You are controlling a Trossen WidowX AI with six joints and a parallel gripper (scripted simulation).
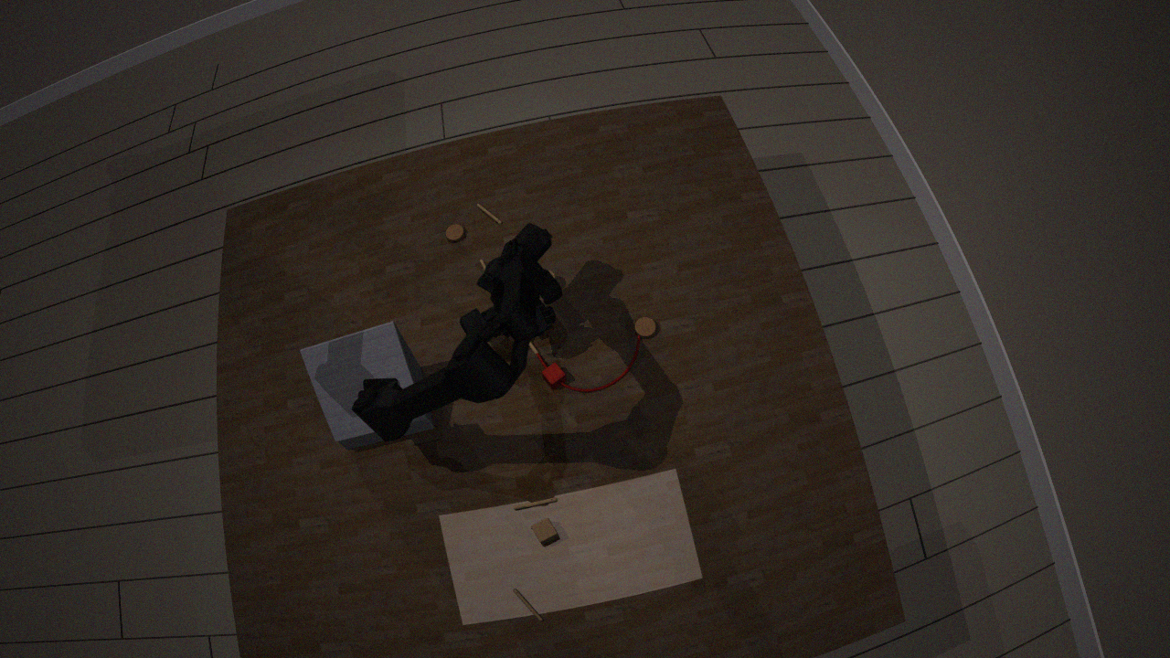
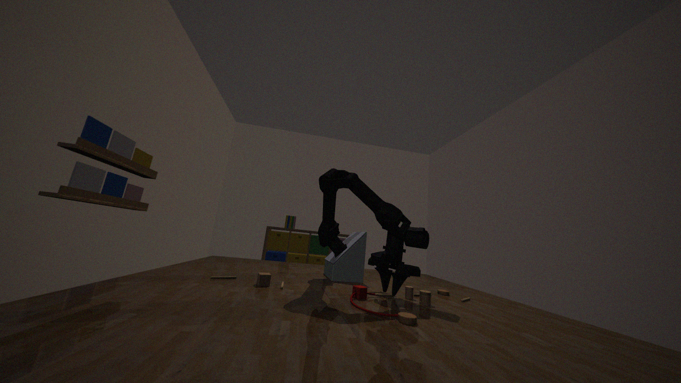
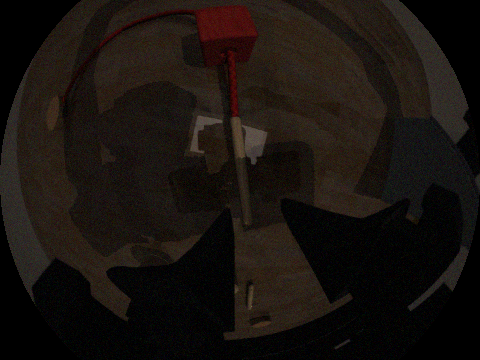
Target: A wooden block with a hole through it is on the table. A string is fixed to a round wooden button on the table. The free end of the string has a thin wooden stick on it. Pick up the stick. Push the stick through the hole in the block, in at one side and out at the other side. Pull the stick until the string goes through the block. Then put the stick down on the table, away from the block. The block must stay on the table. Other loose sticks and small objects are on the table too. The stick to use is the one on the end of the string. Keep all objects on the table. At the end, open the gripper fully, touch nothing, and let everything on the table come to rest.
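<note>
The red block (image 1: 553, 375) (image 2: 359, 292) (image 3: 226, 25) stands on the table. The red string (image 1: 592, 390) (image 2: 368, 310) (image 3: 233, 85) runs from the round wooden button (image 1: 645, 326) (image 2: 407, 318) (image 3: 53, 114) to one side of the block and shows again at the opposite side. There it ends in the thin wooden stick (image 1: 533, 347) (image 2: 381, 294) (image 3: 239, 145), which lies on the table pointing away from the block. My gripper (image 2: 389, 292) (image 3: 256, 209) is partly open, low over the stick's free end, its fingers apart with nothing gripped. The arm hides its fingers in the top view.
Two upright wooden cylinders (image 2: 408, 292) (image 2: 425, 299) stand close beside my gripper. A loose disc (image 1: 454, 233) (image 2: 443, 291) and a loose stick (image 1: 489, 213) lie farther off. A wooden cube (image 1: 545, 532) (image 2: 263, 279) and two sticks lie on or by the bright patch. A grey wedge (image 2: 349, 266) carries the arm.
</note>
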